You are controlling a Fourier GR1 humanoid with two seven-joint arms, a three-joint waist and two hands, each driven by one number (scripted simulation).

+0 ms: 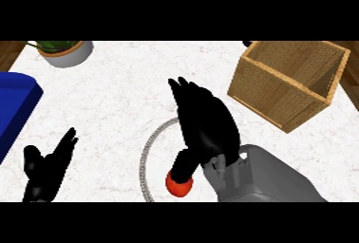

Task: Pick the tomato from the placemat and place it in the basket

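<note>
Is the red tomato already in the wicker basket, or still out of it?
Out. The red tomato lies by the right hand near the round placemat; the square wicker basket stands apart at upper right.

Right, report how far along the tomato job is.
Nothing is finished yet: the wicker basket shows no tomato inside. In hand: the right hand is over the white round placemat, its fingers extended and its thumb against the red tomato, which lies on the mat and is not visibly gripped. The left hand rests open at lower left. Left: grasp, lift, carry to the basket, release.
</note>
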